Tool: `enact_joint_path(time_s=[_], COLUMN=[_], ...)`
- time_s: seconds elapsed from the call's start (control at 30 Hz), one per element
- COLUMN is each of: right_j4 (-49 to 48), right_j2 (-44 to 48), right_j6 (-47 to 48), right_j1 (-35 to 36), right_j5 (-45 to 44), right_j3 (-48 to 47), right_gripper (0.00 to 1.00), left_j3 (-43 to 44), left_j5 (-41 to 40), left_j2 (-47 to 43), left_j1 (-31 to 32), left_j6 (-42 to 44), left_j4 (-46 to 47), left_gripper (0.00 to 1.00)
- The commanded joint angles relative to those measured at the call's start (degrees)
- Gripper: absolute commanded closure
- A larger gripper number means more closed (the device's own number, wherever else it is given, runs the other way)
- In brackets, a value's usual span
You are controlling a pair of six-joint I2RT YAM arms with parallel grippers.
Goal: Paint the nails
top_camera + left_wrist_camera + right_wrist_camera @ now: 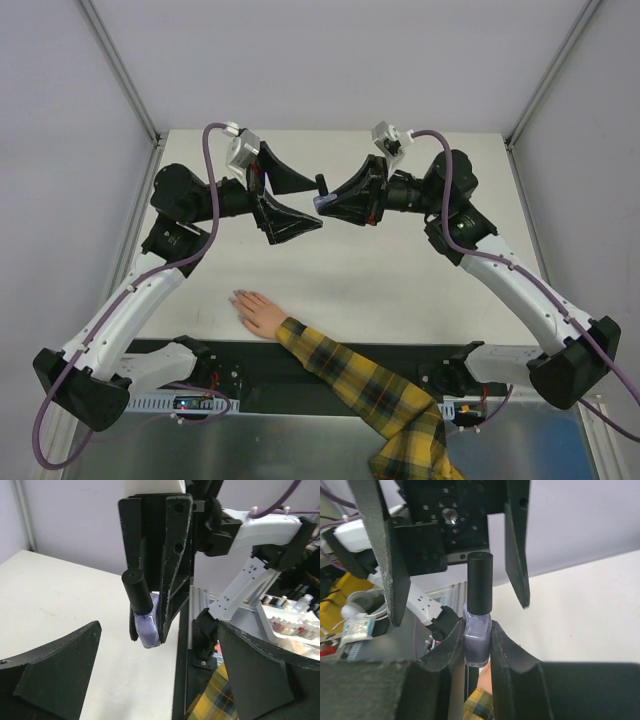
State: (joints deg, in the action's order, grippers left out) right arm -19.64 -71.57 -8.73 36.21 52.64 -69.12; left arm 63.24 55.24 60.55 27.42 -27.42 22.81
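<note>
Fig.: R gripper (478,642) clamps polish bottle (147,627) by its glass. L gripper (316,204) gapes wide, empty, jaws flanking bottle's cap (479,582), clear of it. Nails (238,296) lie well apart from bottle, toward arm bases. Advice: centre cap btwn jaws, close squarely, then twist.

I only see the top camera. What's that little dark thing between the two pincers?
Observer: The right wrist view shows a purple polish bottle, pinched by its glass body in the right pincer.
Operator: Is its lid off?
Observer: No, the black cap is on.
Operator: Is the left pincer grabbing the cap?
Observer: No. The left pincer is wide open, its fingers on either side of the cap, not touching it.
</note>
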Motion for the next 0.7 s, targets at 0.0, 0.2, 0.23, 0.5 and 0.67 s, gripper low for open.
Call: enact_joint_path(time_s=[0.0,0.2,0.23,0.5,0.67], right_j4=[11.8,17.9,17.2,16.7,16.5], right_j2=[2.9,4.5,4.5,0.4,-1.1], right_j6=[8.4,16.3,16.7,22.5,24.0], right_j1=[0.4,10.1,13.5,22.7,24.2], right_j5=[-7.9,-32.8,-40.3,-58.6,-61.8], right_j3=[-2.4,-1.9,-1.6,-5.7,-7.5], right_gripper=[0.99,1.0,1.0,1.0,1.0], left_j3=[1.8,1.4,2.7,3.7,3.3], left_j5=[-5.9,-18.7,-22.4,-31.5,-31.0], left_j2=[-3.6,-4.6,-4.3,-4.7,-4.8], left_j1=[0.2,0.2,0.2,0.3,0.3], left_j6=[6.1,6.0,6.5,7.5,6.7], left_j4=[-4.2,-9.3,-11.9,-19.3,-18.2], left_gripper=[0.01,0.01,0.05,0.23,0.35])
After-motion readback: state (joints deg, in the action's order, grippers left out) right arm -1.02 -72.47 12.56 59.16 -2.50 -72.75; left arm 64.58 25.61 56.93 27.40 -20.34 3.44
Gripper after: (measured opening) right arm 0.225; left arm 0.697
